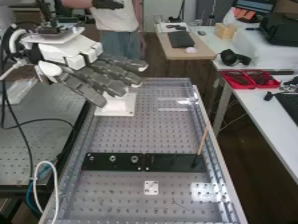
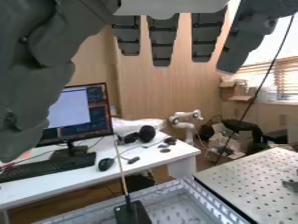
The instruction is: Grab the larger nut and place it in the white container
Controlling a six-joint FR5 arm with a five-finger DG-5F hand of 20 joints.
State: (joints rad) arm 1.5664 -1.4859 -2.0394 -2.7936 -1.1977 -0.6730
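above the far part of the perforated counter (image 1: 120,137), toward the high view's left, hangs the hand (image 1: 110,72), its fingers straight and spread a little apart, curled round nothing. in the wrist view, too, the fingers (image 2: 163,42) reach out straight, with gaps between them.

partly behind the fingertips in the high view, a white object (image 1: 120,106) with a flat base sits on the counter; whether it is the white container i can't tell.

nearer the high camera, well apart from the hand, a flat black bar (image 1: 174,162) lies across the counter. the larger nut (image 1: 113,158) stands on it, between the smaller nut (image 1: 91,158) and the bearing (image 1: 134,159), touching neither. near the bar's other end a thin wooden stick (image 1: 201,141) rises from a dark foot, leaning slightly.

nearer the camera than the bar lies a small white plate (image 1: 151,188) with holes. a white cable (image 1: 38,175) loops beside the counter.

farther out, a white desk (image 1: 256,107) carries red trays (image 1: 249,79) and a black headset (image 1: 234,58), plus a monitor (image 2: 74,112) and a mouse (image 2: 105,164).
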